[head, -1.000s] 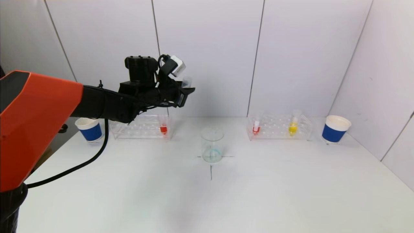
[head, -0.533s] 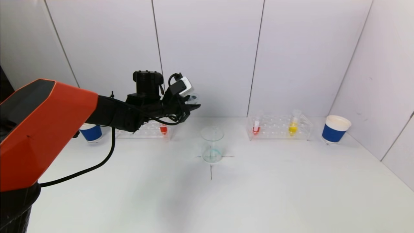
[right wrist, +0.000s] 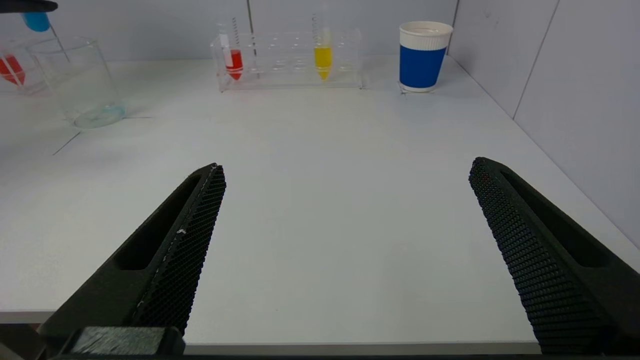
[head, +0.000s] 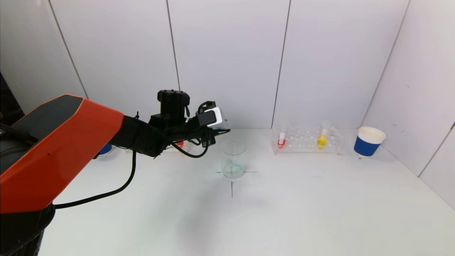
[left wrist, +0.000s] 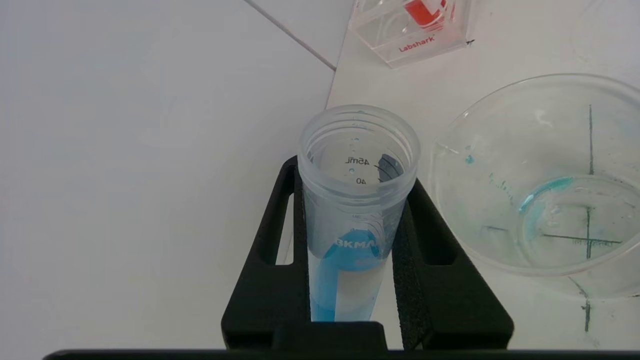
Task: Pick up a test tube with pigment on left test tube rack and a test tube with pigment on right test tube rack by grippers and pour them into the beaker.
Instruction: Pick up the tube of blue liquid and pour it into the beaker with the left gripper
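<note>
Pale grey panelled walls (head: 227, 60) with thin dark seams are enclosing the far and right edges of a smooth white desk (head: 302, 213).

arm shell: orange (head: 60, 142) | forearm: black, looped black cable (head: 106, 193) | tool fingers: black, mesh-textured (right wrist: 185, 250)

Beaker (head: 233, 159) mid-table (head: 284, 199) — racks (head: 306, 139) behind, either side.

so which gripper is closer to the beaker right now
Left. The left gripper, shut on the blue test tube, is right beside the beaker, near its rim. The right gripper sits open at the table's near edge.
</note>
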Motion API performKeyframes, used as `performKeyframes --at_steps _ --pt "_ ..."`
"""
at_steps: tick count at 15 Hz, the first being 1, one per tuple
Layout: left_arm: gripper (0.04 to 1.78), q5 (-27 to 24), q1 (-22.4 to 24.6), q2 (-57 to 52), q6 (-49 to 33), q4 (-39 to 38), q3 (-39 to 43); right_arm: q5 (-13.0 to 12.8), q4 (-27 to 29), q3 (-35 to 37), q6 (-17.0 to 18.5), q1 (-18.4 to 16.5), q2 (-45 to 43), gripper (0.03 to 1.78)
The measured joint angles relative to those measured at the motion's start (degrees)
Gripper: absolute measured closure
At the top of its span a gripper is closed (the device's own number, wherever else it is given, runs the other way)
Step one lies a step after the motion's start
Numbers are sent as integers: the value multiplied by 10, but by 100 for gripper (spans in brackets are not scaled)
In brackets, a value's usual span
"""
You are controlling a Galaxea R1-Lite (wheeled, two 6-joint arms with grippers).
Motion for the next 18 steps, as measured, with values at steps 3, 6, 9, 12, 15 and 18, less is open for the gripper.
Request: performKeyframes --at_steps 3,6,9,12,15,18 --pt "135 -9 -3 3 19 -5 1 0 0 0 0 0 0 4" --pt "135 -12 -4 12 41 -32 2 0 0 0 0 0 0 4" --pt "135 -27 -8 16 57 -37 3 0 0 0 0 0 0 4" --pt "135 -40 -10 16 62 -57 11 0 0 0 0 0 0 4" --pt "135 -55 -12 16 62 -80 21 0 0 0 0 0 0 4" --pt "135 -62 -10 17 80 -81 23 0 0 0 0 0 0 4"
